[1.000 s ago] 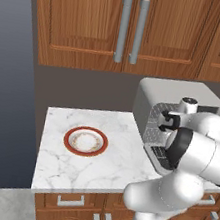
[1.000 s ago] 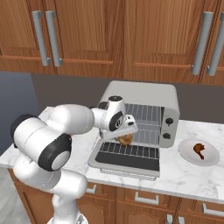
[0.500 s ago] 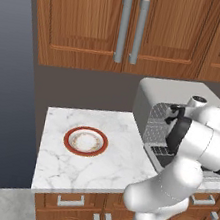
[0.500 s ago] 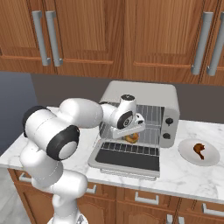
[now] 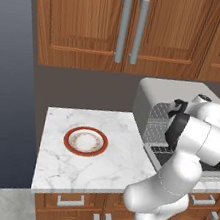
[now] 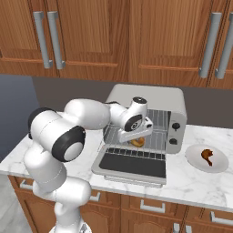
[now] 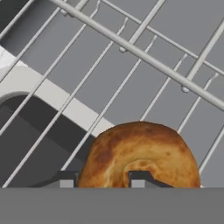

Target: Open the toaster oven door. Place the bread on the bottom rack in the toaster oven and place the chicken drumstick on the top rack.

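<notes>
Tool (image 6: 138, 138) is inside the boxy light-grey toaster oven (image 6: 150, 98), pinching the round golden-brown bread (image 7: 142, 155), which sits directly over the silver wire bottom rack (image 7: 131, 74); release is straight down.

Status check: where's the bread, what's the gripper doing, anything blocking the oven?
Gripper inside toaster oven, fingers around bread above a rack. Door down, open. Drumstick waiting on its plate. Nothing blocking.

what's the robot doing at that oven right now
The arm is reaching into the open toaster oven with the bread between its fingers, just over the bottom rack. The door lies folded down flat on the counter. The drumstick sits on a plate to the right of the oven, not yet picked up.
</notes>
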